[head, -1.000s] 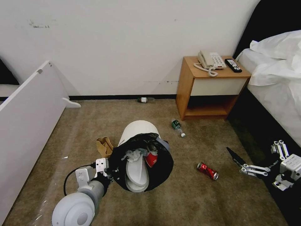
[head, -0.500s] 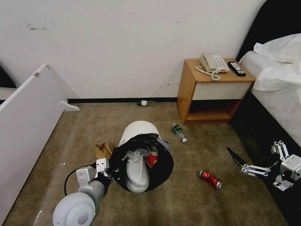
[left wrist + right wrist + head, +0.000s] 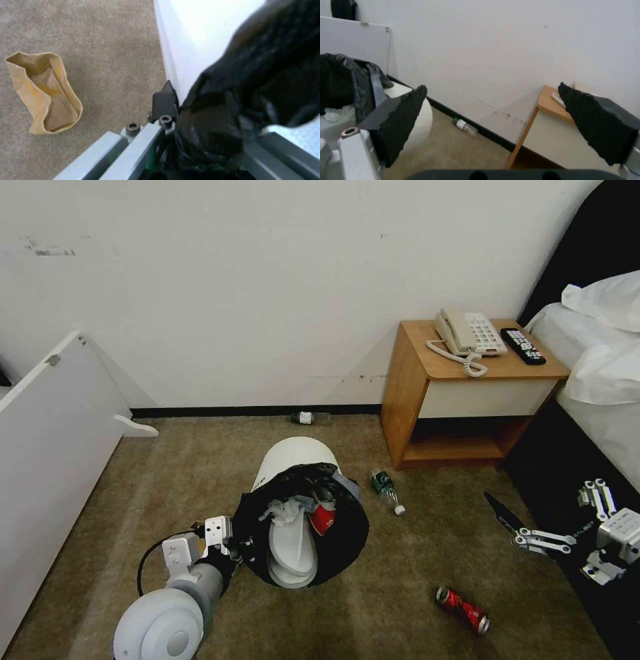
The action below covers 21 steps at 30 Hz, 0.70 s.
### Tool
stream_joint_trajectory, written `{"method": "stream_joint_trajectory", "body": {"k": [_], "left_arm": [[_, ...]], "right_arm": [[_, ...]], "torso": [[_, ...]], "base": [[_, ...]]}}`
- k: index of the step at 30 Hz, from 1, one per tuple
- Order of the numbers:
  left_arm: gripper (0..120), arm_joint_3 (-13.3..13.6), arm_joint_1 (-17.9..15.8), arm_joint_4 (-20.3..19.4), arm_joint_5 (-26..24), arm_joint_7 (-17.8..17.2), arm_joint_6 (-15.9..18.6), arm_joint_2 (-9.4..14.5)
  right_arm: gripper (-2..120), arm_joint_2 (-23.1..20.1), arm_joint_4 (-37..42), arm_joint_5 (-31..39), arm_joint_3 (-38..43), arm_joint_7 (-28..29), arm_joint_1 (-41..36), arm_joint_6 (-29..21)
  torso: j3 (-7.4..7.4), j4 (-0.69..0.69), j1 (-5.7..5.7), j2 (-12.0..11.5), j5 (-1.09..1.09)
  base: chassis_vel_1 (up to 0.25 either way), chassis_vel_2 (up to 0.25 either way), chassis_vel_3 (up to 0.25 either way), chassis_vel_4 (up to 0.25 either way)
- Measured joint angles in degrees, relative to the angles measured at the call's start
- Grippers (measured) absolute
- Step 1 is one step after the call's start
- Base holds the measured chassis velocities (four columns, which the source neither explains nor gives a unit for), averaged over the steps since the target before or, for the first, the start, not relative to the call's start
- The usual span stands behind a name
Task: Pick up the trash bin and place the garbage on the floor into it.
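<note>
White plastic trash bin point(image 3: 293, 460) tilting in left gripper point(image 3: 173, 117) — clamping its black-lined rim, right gripper point(image 3: 533, 527) hanging spread apart, red can point(image 3: 462, 610) lying on carpet point(image 3: 400, 580).

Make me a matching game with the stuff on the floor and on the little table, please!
Things:
1. red can
2. telephone
3. brown paper bag
4. white slipper

Places:
A. inside the trash bin held by the left gripper
B. on the wooden nightstand
C. on the carpet beside the bin's white wall
D. on the carpet below the open right gripper

Pairs: 1-D, 2-B, 3-C, 4-A
</note>
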Motion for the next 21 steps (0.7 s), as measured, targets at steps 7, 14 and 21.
{"method": "stream_joint_trajectory", "body": {"k": [7, 14, 21], "left_arm": [[0, 0.0, -0.1, 0.2, 0.0, 0.0, 0.0, -0.2], [0, -0.4, -0.2, 0.2, -0.2, 0.1, 0.0, -0.1], [0, -1.1, -0.3, 0.5, 0.1, -0.1, 0.2, -0.6]], "right_arm": [[100, -2.0, -1.1, -0.2, 0.3, -0.1, -1.2, 0.5], [100, -8.7, -4.4, -1.0, -0.2, 1.7, -4.2, 0.2], [100, -23.9, -9.5, 2.6, -0.1, 10.1, -10.2, -3.1]], "torso": [[-0.01, -0.01, 0.00, 0.0, 0.00], [-0.01, -0.02, 0.00, 0.0, 0.01], [0.00, -0.03, 0.00, 0.0, 0.02]], "base": [[0.000, 0.000, 0.000, 0.000], [0.000, 0.000, 0.000, 0.000], [0.000, 0.000, 0.000, 0.000]]}}
